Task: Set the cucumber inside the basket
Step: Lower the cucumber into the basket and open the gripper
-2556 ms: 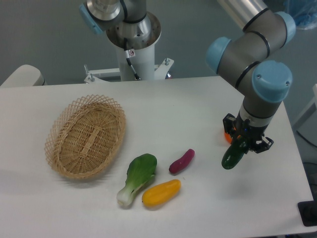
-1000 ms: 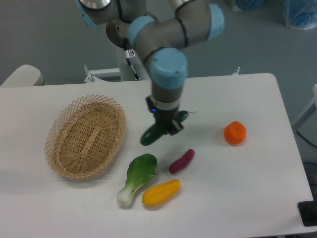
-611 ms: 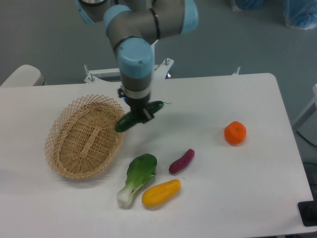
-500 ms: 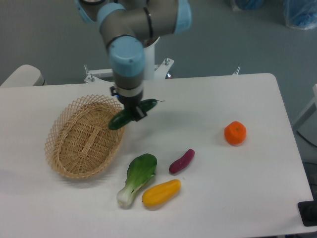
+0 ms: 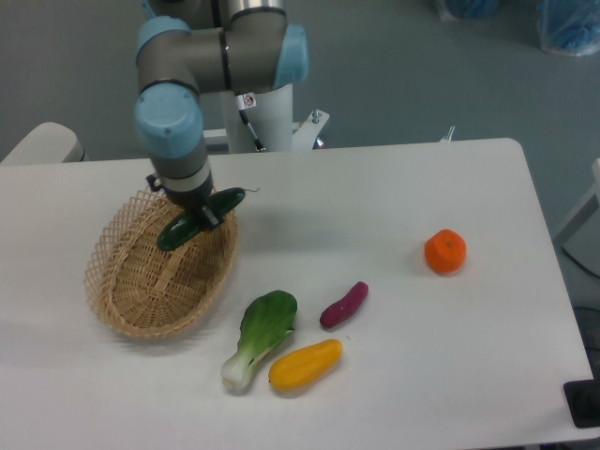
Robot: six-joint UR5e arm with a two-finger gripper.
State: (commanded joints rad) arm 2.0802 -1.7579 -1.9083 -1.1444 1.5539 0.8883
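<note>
Nearest the camera on the white table (image 5: 422,375) lie a yellow squash (image 5: 306,365) and a bok choy (image 5: 262,337), side by side, with a small purple eggplant (image 5: 344,305) just beyond them. Further right, well apart from these, sits an orange (image 5: 445,251). At the lower right edge of the view a dark object (image 5: 585,403) is cut off and cannot be identified.

On the left of the table rests the wicker basket (image 5: 127,305), an oval with an open lattice rim. Over its far end the gripper (image 5: 195,215) is closed on the cucumber (image 5: 199,218), gripping it about the middle. The cucumber's long axis runs on a slant: its lower end points down and left over the basket's inside, its upper end up and right past the basket's far rim. The fingers are small and dark against the cucumber, so their tips are hard to make out. Whether the cucumber touches the weave cannot be told.

Behind stands the arm's white pedestal (image 5: 265,117) on a bracket at the table's far edge, then a grey-blue floor. Blue bundles (image 5: 567,23) at the top right are cut off by the frame.
</note>
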